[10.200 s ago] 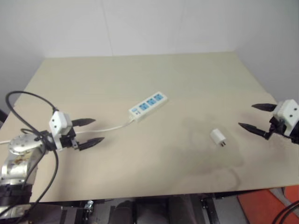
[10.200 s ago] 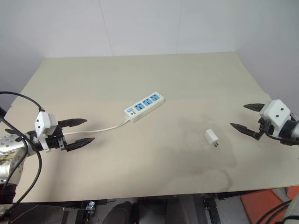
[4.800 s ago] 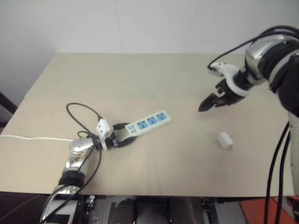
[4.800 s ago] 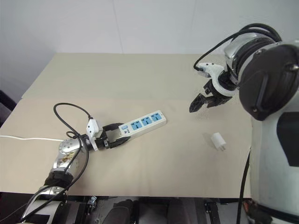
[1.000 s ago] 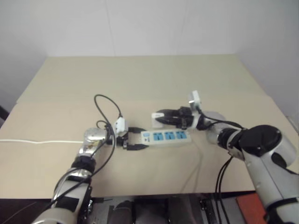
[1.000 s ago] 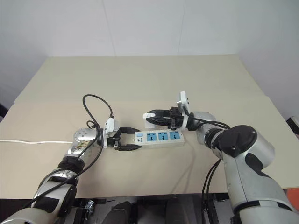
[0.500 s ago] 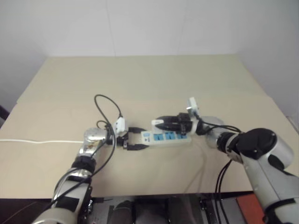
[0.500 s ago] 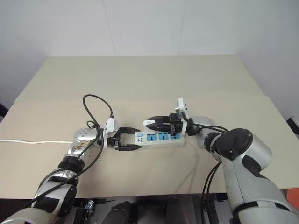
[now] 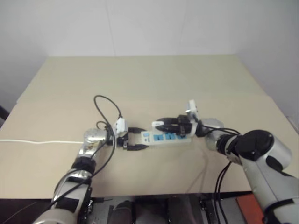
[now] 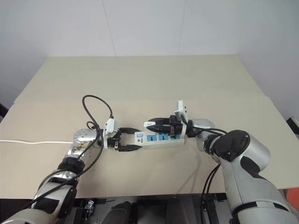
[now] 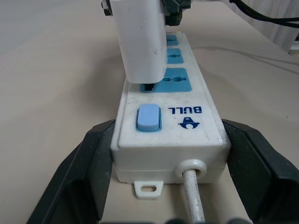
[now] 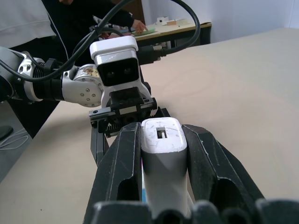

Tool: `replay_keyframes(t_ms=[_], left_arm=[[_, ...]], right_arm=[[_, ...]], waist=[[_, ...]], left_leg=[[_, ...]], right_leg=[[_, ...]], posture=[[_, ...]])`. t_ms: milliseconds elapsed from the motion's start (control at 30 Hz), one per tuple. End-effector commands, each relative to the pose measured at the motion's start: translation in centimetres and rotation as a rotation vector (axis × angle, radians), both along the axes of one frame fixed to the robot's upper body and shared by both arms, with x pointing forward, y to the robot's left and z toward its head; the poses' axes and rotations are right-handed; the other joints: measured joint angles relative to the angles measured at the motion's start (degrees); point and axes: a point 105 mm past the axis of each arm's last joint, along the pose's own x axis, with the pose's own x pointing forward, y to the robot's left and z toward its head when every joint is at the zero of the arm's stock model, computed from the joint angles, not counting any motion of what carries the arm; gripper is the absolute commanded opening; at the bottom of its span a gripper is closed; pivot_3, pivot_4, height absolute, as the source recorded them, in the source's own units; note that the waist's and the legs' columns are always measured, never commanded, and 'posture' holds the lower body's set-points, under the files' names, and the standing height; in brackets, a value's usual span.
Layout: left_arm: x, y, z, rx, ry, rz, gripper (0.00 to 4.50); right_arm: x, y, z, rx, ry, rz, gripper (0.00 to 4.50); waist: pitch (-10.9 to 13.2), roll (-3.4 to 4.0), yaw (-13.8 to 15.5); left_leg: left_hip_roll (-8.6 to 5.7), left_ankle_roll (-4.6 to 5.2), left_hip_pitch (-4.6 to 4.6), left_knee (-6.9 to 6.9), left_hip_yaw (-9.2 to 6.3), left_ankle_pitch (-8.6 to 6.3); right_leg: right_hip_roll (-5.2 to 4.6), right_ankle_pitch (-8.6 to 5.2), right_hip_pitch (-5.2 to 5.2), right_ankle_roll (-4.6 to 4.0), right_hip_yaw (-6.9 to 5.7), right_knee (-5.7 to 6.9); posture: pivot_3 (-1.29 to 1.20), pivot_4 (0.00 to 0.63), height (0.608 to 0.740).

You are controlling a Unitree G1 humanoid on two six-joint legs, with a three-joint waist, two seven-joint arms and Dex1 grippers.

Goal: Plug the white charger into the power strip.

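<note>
We see the power strip (image 9: 167, 137) lying flat on the counter (image 9: 140, 84), its switch end held between the two spread fingers of the left claw (image 11: 159, 172), one finger against each long side. The strip's cord (image 11: 195, 198) leaves that end between the fingers. The right claw (image 12: 159, 154) is closed on the white charger (image 12: 163, 158), squeezing it from both sides. In the left wrist view the charger (image 11: 142, 39) stands upright over the blue socket face nearest the switch, its prongs right at the socket; whether they are fully seated we cannot tell.

Compared with a second ago, the right claw has barely moved: then too it held the charger low over the strip. Ten seconds ago the charger lay loose on the counter, well apart from the strip, and both claws hovered open at the counter's sides. The left claw's hold on the strip is unchanged over the last second.
</note>
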Motion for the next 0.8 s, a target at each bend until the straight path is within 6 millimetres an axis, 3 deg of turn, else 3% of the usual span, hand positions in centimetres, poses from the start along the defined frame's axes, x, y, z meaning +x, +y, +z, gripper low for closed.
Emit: replay_keyframes(t_ms=[33,400,800], left_arm=[[-0.1,0.1,0.0,0.001,0.003,0.004,3.22],[-0.2,0.1,0.0,0.002,0.006,-0.003,3.22],[-0.3,0.2,0.0,0.000,0.003,0.001,3.22]], right_arm=[[-0.4,0.1,-0.2,0.023,-0.007,0.008,1.11],[-0.7,0.9,-0.6,0.015,0.050,0.048,1.11],[-2.2,1.3,-3.8,-0.043,0.079,0.062,1.11]], waist=[[0.00,0.00,0.00],[0.00,0.00,-0.01],[-0.03,-0.03,-0.15]], left_leg=[[0.00,0.00,0.00,0.00,0.00,0.00],[0.00,0.00,0.00,0.00,0.00,0.00],[0.05,0.01,0.34,-0.02,-0.03,-0.01]], right_leg=[[0.00,0.00,0.00,0.00,0.00,0.00],[0.00,0.00,0.00,0.00,0.00,-0.01],[0.01,0.00,0.16,0.00,0.11,-0.06]], posture=[[0.00,0.150,0.740],[0.00,0.150,0.740],[0.00,0.150,0.740]])
